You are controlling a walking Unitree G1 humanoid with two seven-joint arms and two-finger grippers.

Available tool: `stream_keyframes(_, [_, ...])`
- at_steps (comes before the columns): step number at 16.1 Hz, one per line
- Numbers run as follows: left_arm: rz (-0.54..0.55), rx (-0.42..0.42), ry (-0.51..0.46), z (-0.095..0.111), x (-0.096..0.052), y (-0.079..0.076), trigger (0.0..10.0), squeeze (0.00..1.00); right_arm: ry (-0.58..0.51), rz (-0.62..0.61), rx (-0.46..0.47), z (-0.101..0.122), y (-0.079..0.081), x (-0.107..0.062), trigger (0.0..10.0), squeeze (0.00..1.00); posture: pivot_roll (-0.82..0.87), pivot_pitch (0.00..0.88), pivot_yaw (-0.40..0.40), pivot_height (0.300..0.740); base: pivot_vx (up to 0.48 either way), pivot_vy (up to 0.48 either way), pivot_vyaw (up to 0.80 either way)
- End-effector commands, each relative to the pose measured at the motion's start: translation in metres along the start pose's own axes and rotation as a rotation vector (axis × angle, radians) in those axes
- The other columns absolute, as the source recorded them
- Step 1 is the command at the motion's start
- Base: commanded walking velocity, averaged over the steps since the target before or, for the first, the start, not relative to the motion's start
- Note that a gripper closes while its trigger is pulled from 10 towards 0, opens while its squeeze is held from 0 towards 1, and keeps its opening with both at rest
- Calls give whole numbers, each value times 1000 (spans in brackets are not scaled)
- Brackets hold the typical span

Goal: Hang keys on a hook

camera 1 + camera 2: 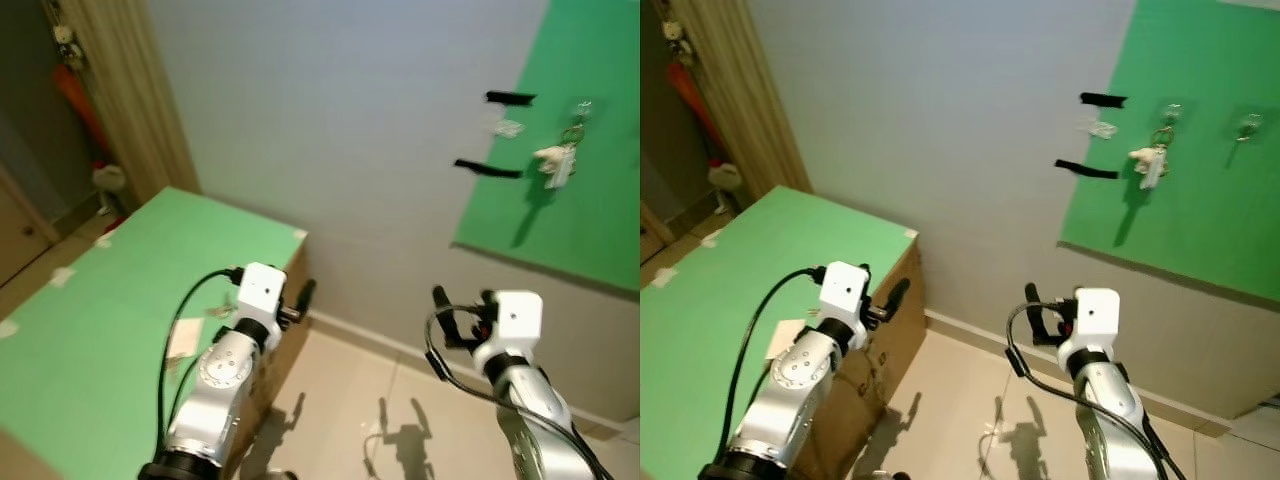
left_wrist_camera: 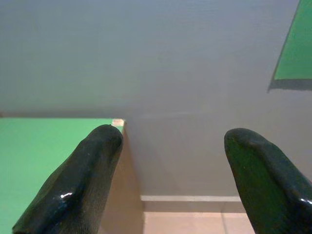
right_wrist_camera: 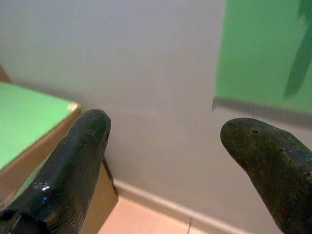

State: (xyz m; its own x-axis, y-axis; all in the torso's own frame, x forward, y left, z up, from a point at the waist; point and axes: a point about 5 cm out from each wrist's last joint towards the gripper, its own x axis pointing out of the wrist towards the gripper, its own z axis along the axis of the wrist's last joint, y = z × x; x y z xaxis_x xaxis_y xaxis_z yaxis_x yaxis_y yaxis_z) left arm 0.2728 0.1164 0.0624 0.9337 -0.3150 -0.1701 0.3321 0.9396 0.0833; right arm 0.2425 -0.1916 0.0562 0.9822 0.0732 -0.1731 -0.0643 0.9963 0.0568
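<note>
Keys, a pale bunch (image 1: 1150,160), already dangle from a small metal hook (image 1: 1168,112) on the green wall panel (image 1: 1200,220), so hanging looks done. Left wrist view: left tool (image 2: 170,170) spread open, empty, beside the green-topped counter's corner (image 2: 117,122). Right wrist view: right tool (image 3: 180,170) likewise open, holding nothing.

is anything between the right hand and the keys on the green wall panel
Nothing visible stands between them. The right hand is open and empty, up in the air near the wall, and the keys already hang from a hook on the green panel above it; only bare wall and open air lie between.
</note>
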Motion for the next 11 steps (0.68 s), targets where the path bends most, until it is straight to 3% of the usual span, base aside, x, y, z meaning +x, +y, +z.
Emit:
stream_keyframes(1, [16, 16, -16, 7, 4, 0, 10000, 0, 13, -5, -17, 1, -5, 1, 10000, 0, -138, 0, -9, 736, 0, -480, 638])
stream_keyframes(8, [59, 7, -49, 12, 4, 6, 10000, 0, 8, 31, -22, 3, 3, 5, 10000, 0, -127, 0, -1, 736, 0, -463, 638])
stream_keyframes(11, [65, -13, -37, 11, 5, 7, 10000, 0, 8, 46, -25, 3, 5, 7, 10000, 8, -123, 0, -6, 736, 0, 0, 638])
